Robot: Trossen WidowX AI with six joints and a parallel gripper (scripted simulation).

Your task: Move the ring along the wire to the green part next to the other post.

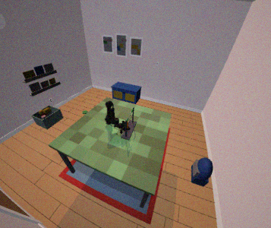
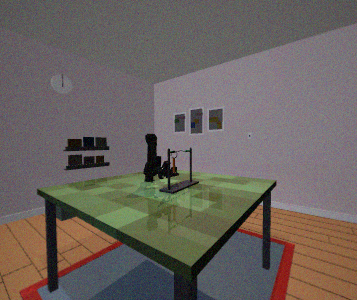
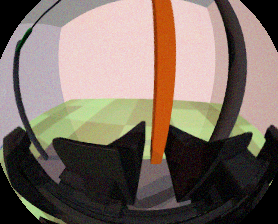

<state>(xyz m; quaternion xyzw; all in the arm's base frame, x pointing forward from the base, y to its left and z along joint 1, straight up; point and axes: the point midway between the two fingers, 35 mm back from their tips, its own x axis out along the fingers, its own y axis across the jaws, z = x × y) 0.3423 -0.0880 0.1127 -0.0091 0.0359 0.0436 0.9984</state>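
Observation:
The orange handle (image 1: 127, 124) (image 2: 174, 165) (image 3: 164, 70) hangs upright under its ring (image 2: 174, 155), at the wire by the left post (image 2: 168, 170) in the exterior view. The ring is out of the wrist view, and its exact contact with the wire is too small to tell. The other post (image 2: 191, 165) (image 3: 18, 85) has a green wire part (image 3: 25, 38) beside it. My gripper (image 3: 152, 124) is partly open, with its fingers on either side of the handle's lower part; a narrow gap shows on the left, a slimmer one on the right.
Both posts stand on a dark base plate (image 1: 132, 130) (image 2: 179, 187) on the green checked table (image 1: 93, 152) (image 2: 113, 210). The nearer post (image 3: 237, 70) rises close on the right in the wrist view. The thin grey wire runs above, between the posts.

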